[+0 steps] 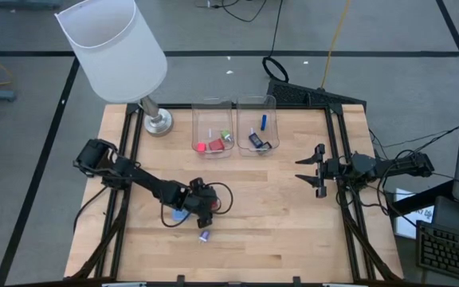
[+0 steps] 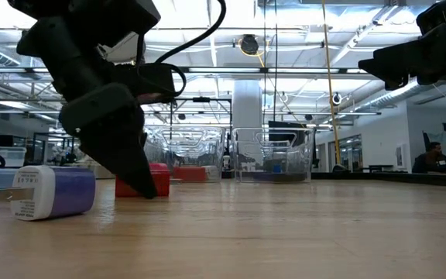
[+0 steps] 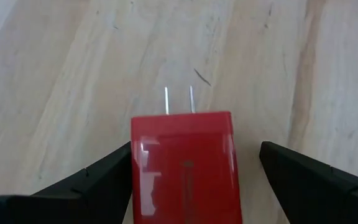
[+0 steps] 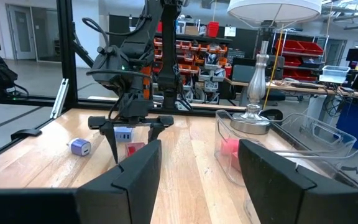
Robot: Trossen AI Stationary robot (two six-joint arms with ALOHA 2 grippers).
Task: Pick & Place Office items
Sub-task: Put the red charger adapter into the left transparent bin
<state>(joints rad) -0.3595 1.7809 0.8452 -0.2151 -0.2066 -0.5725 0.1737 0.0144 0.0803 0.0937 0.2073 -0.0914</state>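
Though print too small, labelled purple charger [image 2: 49, 192] beside left gripper [image 2: 134, 177].

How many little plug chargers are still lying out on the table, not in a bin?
3: red charger between the open left gripper's fingers, purple charger beside it, light blue one under that arm. More may be hidden.

Red plug adapter [image 3: 185, 168] lies flat on wood, prongs forward.
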